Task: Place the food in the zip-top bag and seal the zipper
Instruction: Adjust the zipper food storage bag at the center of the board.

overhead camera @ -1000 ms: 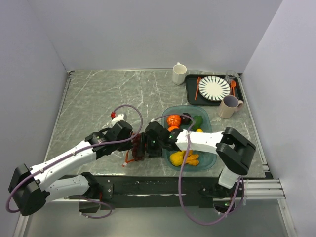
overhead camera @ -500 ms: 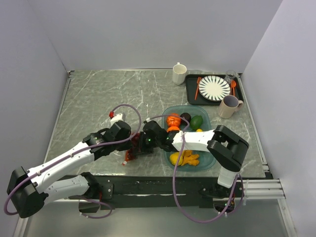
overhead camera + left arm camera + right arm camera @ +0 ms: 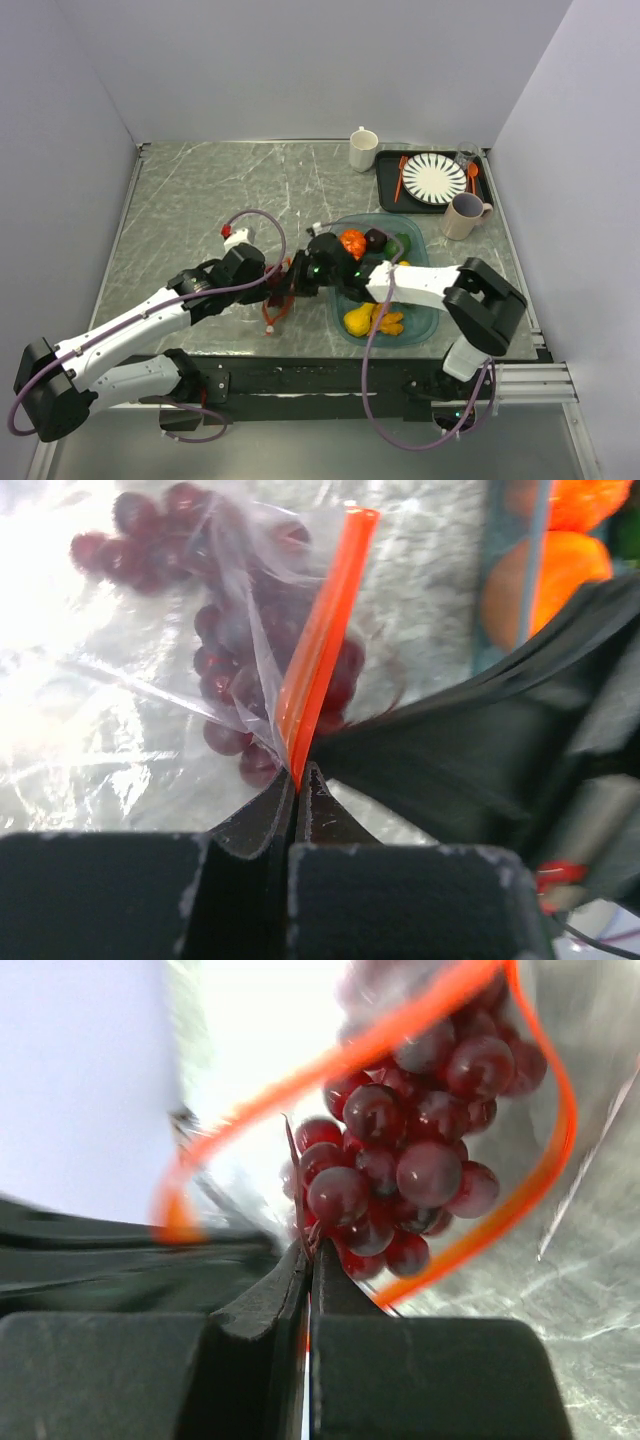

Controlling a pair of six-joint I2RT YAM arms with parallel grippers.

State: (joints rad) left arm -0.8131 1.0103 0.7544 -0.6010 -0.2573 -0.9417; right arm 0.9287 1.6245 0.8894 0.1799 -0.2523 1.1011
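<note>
The zip-top bag [image 3: 130, 710] hangs clear and crumpled between my two grippers near the table's front edge [image 3: 272, 312]. My left gripper [image 3: 298, 772] is shut on the orange-red zipper [image 3: 322, 640] at one end of the mouth. The purple grape bunch [image 3: 420, 1160] sits inside the open loop of the zipper [image 3: 335, 1063]. On the bunch's stem my right gripper [image 3: 307, 1248] is shut. In the top view the left gripper [image 3: 267, 290] and right gripper [image 3: 297, 282] almost touch. An orange round [image 3: 352, 243], dark plum [image 3: 376, 239], green fruit [image 3: 400, 245] and yellow pieces [image 3: 372, 320] lie in the tray.
The translucent teal tray [image 3: 425, 300] sits just right of the grippers, under the right arm. At the back right are a white mug [image 3: 362, 149], a black tray with a striped plate [image 3: 433, 178] and orange cutlery, and a beige mug [image 3: 463, 215].
The right gripper has shut on the grape bunch and drawn back up and to the right. The bag's mouth has shifted with it. The left gripper keeps its hold.
</note>
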